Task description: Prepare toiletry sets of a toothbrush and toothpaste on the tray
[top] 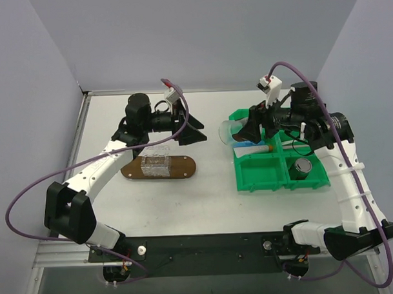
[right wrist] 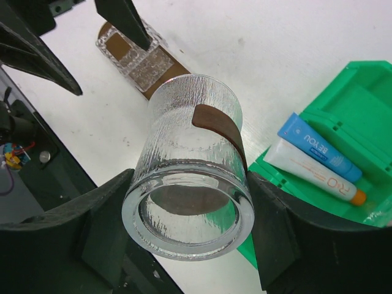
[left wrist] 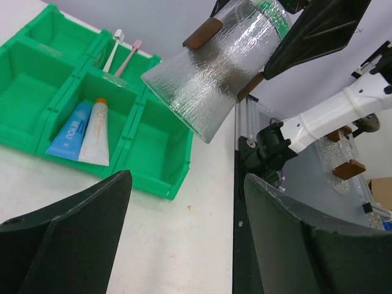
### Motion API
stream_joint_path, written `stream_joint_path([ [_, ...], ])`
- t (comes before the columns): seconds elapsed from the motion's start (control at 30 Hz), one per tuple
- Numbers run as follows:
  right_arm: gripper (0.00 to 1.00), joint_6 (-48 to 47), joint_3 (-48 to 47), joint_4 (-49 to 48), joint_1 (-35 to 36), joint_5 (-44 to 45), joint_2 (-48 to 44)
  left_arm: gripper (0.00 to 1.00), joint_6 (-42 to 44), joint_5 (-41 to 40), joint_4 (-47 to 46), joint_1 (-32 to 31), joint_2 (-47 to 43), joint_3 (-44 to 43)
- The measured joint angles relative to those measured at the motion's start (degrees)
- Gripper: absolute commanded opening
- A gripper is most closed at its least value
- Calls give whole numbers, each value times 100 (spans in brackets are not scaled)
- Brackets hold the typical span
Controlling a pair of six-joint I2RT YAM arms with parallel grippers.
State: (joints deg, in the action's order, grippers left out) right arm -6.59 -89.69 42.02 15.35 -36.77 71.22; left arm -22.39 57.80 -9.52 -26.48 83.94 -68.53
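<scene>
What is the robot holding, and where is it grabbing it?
The right gripper holds a clear glass cup, with one finger on each side of its wall, back from the open rim. The left gripper is open and holds nothing.

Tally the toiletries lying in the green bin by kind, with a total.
Toothpaste tubes: 2
Toothbrushes: 2
Total: 4
</scene>
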Motion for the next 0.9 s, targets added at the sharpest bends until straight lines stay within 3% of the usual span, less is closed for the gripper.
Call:
stream_joint_path([
  [0.33, 0, 608, 494, -896, 7, -614, -308, 77, -1799, 205, -2304, -398, 603, 118],
  [0.5, 0, 802, 634, -1207, 9, -772, -334, 69, -2258, 251, -2809, -450, 778, 127],
  [0.67, 0, 935, 782, -1338, 11, -857, -341, 52, -2793, 286, -3484, -509, 785, 308],
  [0.9, 0, 1029, 938, -1572, 11, -922, -442, 47, -3292, 297, -4035, -625, 811, 562],
])
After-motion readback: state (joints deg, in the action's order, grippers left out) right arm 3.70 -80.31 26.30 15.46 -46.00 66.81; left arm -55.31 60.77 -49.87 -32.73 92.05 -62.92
